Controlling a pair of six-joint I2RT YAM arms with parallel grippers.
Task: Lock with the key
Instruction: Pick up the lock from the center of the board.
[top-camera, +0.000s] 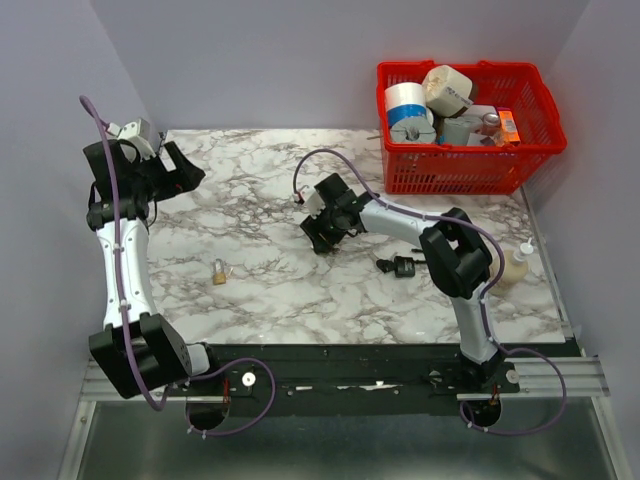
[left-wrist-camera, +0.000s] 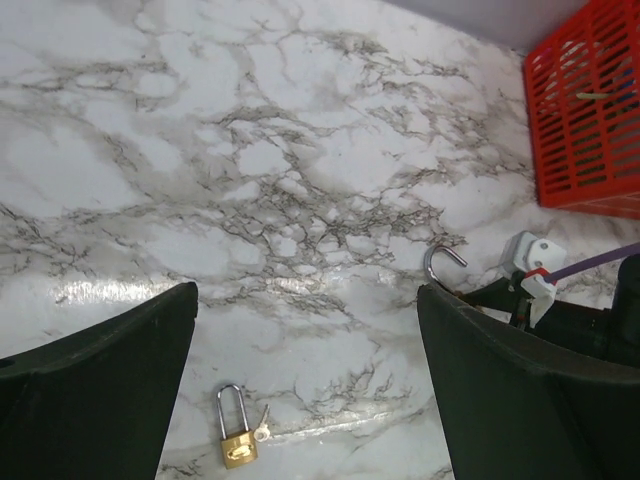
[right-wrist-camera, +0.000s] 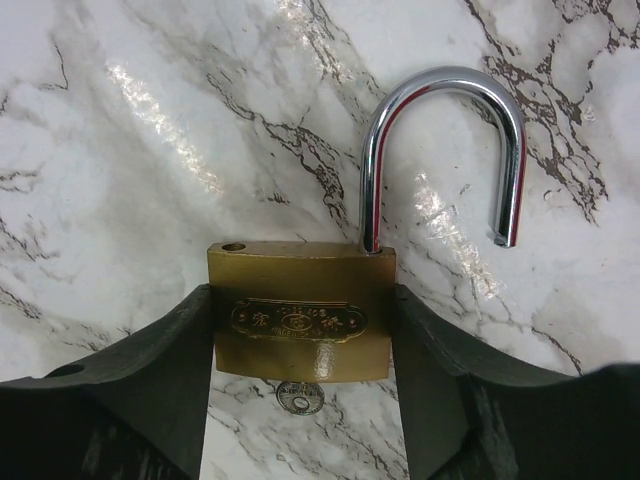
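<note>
Marble tabletop (top-camera: 260, 290): key (top-camera: 400, 265) near right hand (top-camera: 322, 238)

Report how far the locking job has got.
Done: nothing locked yet; the brass padlock has its shackle swung open. In hand: the right hand grips the padlock's body. Left: the key sits in the padlock's keyhole, and the shackle needs closing and locking. The left hand is open, idle.

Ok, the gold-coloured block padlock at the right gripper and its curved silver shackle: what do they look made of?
Gold-coloured padlock body: looks like brass, a dull yellow metal with a stamped oval plate on its face. Curved silver shackle: probably chromed or polished steel, mirror-bright with sharp reflections.
</note>
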